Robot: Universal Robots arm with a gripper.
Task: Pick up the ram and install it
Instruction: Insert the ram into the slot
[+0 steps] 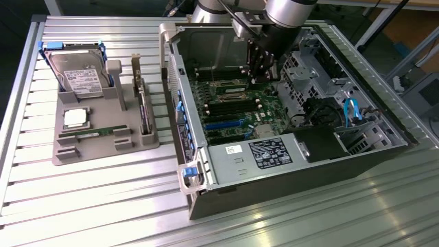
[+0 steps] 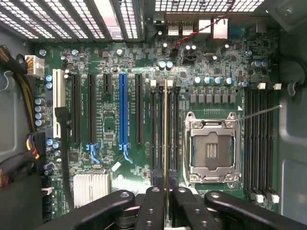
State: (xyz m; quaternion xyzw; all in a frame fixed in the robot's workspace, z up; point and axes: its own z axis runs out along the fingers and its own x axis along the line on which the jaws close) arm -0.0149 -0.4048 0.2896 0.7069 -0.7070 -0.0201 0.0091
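In the wrist view the ram [image 2: 165,139] appears edge-on as a thin gold-edged strip, clamped between the black fingers [image 2: 153,206] of my gripper [image 2: 166,197]. It hangs directly over the black memory slots [image 2: 157,134] beside the empty processor socket [image 2: 211,148], lined up along one of them; whether it touches the slot I cannot tell. In the exterior view my gripper [image 1: 264,74] is lowered inside the open computer case [image 1: 180,110], just above the green motherboard [image 1: 233,110].
A grey tray [image 1: 69,154] at the exterior view's left holds a hard drive [image 1: 79,77], a square silver processor [image 1: 75,117], a slim green stick [image 1: 92,133] and an upright card with a bracket [image 1: 141,103]. More memory slots [image 2: 259,143], a power supply [image 1: 268,152] and cables crowd the case.
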